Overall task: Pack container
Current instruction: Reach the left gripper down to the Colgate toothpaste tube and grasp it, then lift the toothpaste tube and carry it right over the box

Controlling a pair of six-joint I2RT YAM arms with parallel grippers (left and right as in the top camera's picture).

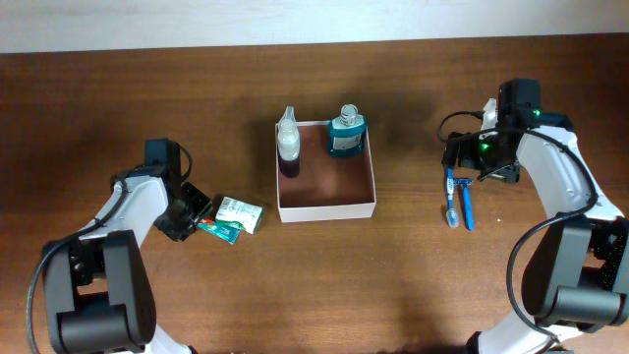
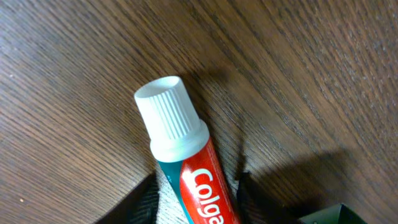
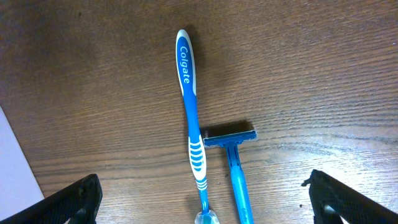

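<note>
The container [image 1: 326, 208], a shallow white-walled box with a reddish-brown inside, stands mid-table. In it stand a clear bottle [image 1: 288, 143] and a teal mouthwash bottle [image 1: 345, 131]. Left of the box lies a Colgate toothpaste tube [image 1: 234, 216] flat on the wood. My left gripper [image 1: 197, 211] has one finger on either side of it. In the left wrist view the tube's red body and white cap [image 2: 169, 115] run out from between that gripper [image 2: 198, 193]. My right gripper [image 1: 482, 162] hangs wide open over a blue toothbrush [image 3: 191, 112] and a blue razor [image 3: 233, 155], holding nothing.
The toothbrush [image 1: 452, 202] and razor [image 1: 466, 206] lie side by side right of the box. The box's white wall [image 3: 12, 168] shows at the left edge of the right wrist view. Bare dark wood surrounds everything.
</note>
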